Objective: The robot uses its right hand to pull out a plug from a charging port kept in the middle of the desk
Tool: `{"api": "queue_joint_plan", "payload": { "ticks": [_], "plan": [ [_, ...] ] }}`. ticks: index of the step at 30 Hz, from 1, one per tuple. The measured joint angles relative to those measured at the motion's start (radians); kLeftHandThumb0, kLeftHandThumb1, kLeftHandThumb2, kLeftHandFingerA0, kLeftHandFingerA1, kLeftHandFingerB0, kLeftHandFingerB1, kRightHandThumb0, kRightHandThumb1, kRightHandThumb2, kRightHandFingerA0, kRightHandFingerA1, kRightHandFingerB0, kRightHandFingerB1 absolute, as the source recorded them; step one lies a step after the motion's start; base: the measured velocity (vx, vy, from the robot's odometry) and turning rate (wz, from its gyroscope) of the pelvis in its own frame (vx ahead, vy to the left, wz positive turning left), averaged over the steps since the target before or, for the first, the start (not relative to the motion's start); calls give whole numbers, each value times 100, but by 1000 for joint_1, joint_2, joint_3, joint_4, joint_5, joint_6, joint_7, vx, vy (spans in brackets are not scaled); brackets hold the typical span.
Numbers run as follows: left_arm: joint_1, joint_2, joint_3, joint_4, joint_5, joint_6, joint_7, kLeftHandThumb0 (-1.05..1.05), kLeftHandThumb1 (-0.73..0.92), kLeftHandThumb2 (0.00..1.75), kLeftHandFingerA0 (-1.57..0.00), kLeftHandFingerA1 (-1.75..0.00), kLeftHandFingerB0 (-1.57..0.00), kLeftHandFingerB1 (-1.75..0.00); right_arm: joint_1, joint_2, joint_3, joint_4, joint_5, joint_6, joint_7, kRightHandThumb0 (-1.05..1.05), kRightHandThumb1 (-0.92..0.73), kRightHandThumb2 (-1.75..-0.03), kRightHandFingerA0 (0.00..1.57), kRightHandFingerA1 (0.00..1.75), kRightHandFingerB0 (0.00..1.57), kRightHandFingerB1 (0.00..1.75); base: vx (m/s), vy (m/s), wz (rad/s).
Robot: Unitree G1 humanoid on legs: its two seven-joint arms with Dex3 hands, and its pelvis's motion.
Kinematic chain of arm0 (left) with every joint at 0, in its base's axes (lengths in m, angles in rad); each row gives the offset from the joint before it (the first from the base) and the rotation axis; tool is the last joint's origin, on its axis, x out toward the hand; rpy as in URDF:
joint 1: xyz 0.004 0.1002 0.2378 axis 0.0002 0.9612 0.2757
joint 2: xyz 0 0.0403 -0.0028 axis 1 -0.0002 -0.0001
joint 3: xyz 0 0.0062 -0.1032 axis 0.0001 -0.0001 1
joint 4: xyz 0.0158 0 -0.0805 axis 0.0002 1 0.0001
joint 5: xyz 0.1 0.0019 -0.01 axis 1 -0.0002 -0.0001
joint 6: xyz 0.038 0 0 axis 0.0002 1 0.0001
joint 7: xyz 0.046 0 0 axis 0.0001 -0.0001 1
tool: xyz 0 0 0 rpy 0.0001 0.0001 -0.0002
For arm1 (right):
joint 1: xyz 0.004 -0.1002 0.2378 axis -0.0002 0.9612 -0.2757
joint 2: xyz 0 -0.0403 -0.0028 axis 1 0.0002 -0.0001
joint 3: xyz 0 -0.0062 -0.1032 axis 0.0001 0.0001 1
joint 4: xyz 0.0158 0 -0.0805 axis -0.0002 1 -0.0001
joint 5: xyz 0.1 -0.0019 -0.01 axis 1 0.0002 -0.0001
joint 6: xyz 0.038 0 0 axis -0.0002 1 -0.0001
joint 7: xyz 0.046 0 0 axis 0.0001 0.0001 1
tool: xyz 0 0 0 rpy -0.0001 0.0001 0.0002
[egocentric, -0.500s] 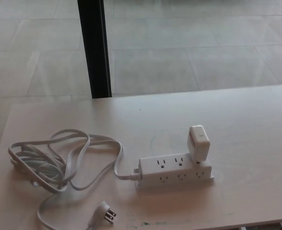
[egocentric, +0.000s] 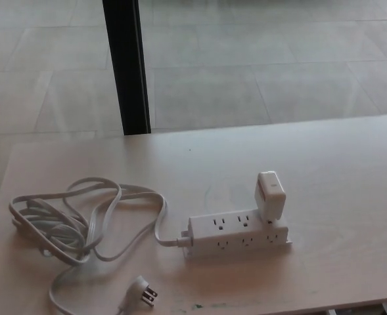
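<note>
A white power strip lies near the front middle of the pale desk. A white block-shaped charger plug stands upright in the strip's right end. The strip's white cord runs left into a loose coil, and its pronged wall plug rests near the desk's front edge. Neither of my hands shows in the head view.
A black vertical post rises behind the desk's far edge, with a tiled floor beyond it. The desk's right side is bare wood surface.
The whole picture has shifted slightly left, so the camera moved. The strip, plug and cord lie as before.
</note>
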Motion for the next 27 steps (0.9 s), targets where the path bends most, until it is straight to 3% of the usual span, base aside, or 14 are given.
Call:
{"api": "queue_joint_plan", "payload": {
  "ticks": [1, 4, 5, 6, 8, 10, 12, 13, 14, 15, 16, 21, 22, 27],
  "plan": [
    [0, 0, 1, 0, -2, 1, 0, -70, 72, 105, -30, -62, -15, -52, -32, -19, -6, -13, 8, 5, -1, -105, -69, -62, 105, 96, 27, 78, 0, 0, 0],
    [-3, 0, 5, -4, -8, 4, -2, -69, 74, 106, -29, -60, -14, -51, -100, -59, -3, -105, 21, 33, -9, -105, -69, -63, 106, 97, 35, 78, 0, 0, 0],
    [-3, 0, 5, -4, -8, 4, -3, -69, 73, 106, -31, -61, -15, -51, -114, -67, 1, -132, 21, 40, -10, -105, -65, -63, 107, 95, 37, 77, 0, 0, 0],
    [-3, 0, 4, -2, -8, 4, -3, -69, 74, 106, -29, -60, -14, -51, -140, -80, 16, -180, 21, 55, -10, -105, -50, -92, 103, 95, 39, 71, 0, 0, 0],
    [-1, 0, 4, -4, -9, 7, -3, -69, 73, 106, -30, -60, -15, -52, -194, -93, 49, -245, 21, 77, -5, -101, -49, -91, 100, 94, 39, 67, 0, 0, 0],
    [-3, 0, 3, -8, -9, 8, -3, -69, 73, 106, -29, -60, -15, -51, -250, -105, 88, -321, 21, 94, 7, -97, -66, -61, 93, 92, 34, 60, 0, 0, 0],
    [-4, 0, 3, -10, -10, 8, -3, -69, 73, 106, -30, -61, -15, -51, -285, -113, 120, -387, 21, 107, 18, -87, -72, -62, 64, 102, 22, 35, 0, 0, 0],
    [-4, 0, 3, -10, -11, 8, -3, -69, 73, 106, -30, -61, -15, -51, -301, -114, 140, -422, 20, 113, 23, -84, -57, -94, 64, 97, 11, 43, 0, 0, 0],
    [-4, 0, 3, -10, -11, 8, -3, -69, 92, 69, -32, -55, -17, -41, -313, -114, 161, -461, 19, 117, 29, -83, -70, -62, 59, 103, 17, 27, 0, 0, 0],
    [-4, 0, 3, -10, -11, 8, -3, -69, 74, 106, -27, -60, -13, -51, -318, -114, 171, -478, 19, 119, 31, -83, -55, -91, 65, 99, 11, 40, 0, 0, 0],
    [-3, 0, 2, -9, -11, 8, -3, -70, 73, 106, -28, -60, -13, -51, -336, -114, 201, -528, 18, 128, 39, -81, -69, -62, 65, 110, 19, 27, 0, 0, 0],
    [-4, 0, 2, -10, -11, 8, -4, -70, 92, 69, -31, -59, -16, -44, -426, -111, 339, -684, 17, 171, 70, -79, -66, -61, 72, 107, 20, 28, 0, 0, 0],
    [-4, 0, 2, -11, -11, 8, -5, -66, 75, 107, -28, -62, -13, -53, -450, -109, 375, -721, 17, 185, 79, -79, -51, -87, 79, 100, 14, 41, 0, 0, 0],
    [-6, 0, -2, -22, -11, 8, -8, -66, 76, 108, -29, -62, -13, -52, -543, -93, 528, -843, 2, 247, 108, -81, -49, -86, 82, 101, 15, 41, 0, 0, 0]
  ]
}}
